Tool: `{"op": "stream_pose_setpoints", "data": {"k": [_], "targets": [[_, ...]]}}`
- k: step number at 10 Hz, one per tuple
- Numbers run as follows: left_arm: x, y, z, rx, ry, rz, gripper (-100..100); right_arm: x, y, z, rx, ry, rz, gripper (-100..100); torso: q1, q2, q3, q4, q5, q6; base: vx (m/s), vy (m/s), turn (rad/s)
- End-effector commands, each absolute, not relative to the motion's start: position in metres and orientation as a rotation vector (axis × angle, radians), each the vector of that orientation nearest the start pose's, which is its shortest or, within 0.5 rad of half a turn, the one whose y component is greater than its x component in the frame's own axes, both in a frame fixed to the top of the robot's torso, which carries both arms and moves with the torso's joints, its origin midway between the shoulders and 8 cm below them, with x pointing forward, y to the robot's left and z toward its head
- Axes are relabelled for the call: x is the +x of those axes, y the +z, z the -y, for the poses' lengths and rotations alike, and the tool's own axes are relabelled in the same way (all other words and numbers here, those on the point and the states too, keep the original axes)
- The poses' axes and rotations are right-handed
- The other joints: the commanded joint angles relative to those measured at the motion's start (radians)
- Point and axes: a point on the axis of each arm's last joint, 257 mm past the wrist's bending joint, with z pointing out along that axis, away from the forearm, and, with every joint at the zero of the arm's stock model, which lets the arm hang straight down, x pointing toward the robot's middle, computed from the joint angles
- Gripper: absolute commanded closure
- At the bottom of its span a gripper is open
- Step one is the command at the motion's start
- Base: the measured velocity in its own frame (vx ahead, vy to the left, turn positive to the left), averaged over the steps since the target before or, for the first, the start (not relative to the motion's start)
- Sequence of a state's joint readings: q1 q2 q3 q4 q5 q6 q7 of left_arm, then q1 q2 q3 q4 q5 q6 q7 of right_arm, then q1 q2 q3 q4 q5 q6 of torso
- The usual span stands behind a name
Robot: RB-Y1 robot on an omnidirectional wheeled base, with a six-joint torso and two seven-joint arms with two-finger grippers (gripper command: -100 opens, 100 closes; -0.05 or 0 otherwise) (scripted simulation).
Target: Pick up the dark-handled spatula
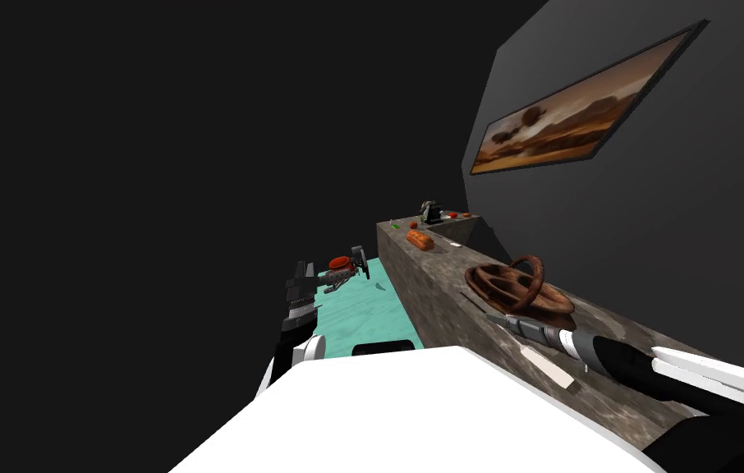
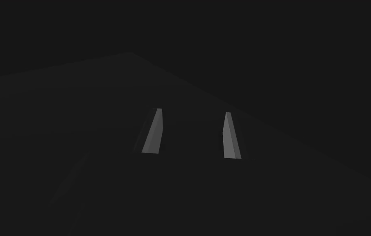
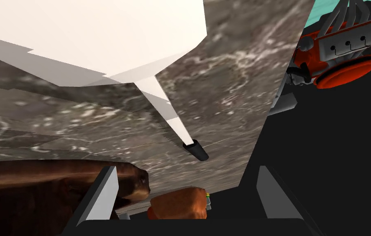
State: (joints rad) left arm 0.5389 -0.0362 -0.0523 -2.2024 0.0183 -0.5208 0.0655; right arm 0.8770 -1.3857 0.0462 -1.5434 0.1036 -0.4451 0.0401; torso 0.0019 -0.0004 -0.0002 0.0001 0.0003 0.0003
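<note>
Right wrist view | right gripper (image 3: 187, 168) apart, pointed at spatula (image 3: 195, 150) on counter (image 3: 229, 82) | left gripper (image 2: 193, 111) apart

Mottled stone counter (image 1: 432, 300), dark wall (image 1: 674, 246), framed landscape (image 1: 584, 107), teal surface (image 1: 362, 316).

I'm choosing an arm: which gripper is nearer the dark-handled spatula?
Right. The right gripper hovers open over the marbled counter, close to the dark-handled spatula; the left gripper hangs beside the counter, above the teal surface, farther off.
</note>
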Motion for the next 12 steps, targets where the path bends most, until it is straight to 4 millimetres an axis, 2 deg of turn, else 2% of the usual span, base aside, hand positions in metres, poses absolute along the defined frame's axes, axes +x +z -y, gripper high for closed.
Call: {"op": "stream_pose_setpoints", "data": {"k": [1, 3, 4, 8, 12], "targets": [[0.353, -0.019, -0.274, -0.803, -1.389, -0.611, 0, 0.222, -0.322, 0.545, 0.106, 0.25, -2.407, -100, 0.0, 0.0, 0.0, 0.0, 0.0, 0.0, -0.003, 0.024, 0.065], [0.353, -0.019, -0.274, -0.803, -1.389, -0.611, 0, 0.197, -0.329, 0.568, 0.053, 0.185, -2.507, -100, 0.0, 0.0, 0.0, 0.0, 0.0, 0.0, 0.001, 0.044, 0.163], [0.353, -0.019, -0.274, -0.803, -1.389, -0.611, 0, 0.198, -0.327, 0.568, 0.044, 0.181, -2.509, -100, 0.002, 0.0, 0.0, 0.0, 0.0, 0.0, -0.002, 0.042, 0.054], [0.353, -0.019, -0.274, -0.803, -1.389, -0.611, 0, 0.153, -0.333, 0.605, -0.059, 0.075, -2.684, -100, 0.003, 0.0, 0.0, 0.0, 0.001, 0.0, -0.004, 0.06, 0.138], [0.353, -0.019, -0.274, -0.803, -1.388, -0.611, 0, 0.112, -0.335, 0.628, -0.119, 0.011, -2.813, -100, 0.001, 0.0, 0.0, 0.0, 0.0, 0.001, 0.002, 0.051, 0.094]]}}
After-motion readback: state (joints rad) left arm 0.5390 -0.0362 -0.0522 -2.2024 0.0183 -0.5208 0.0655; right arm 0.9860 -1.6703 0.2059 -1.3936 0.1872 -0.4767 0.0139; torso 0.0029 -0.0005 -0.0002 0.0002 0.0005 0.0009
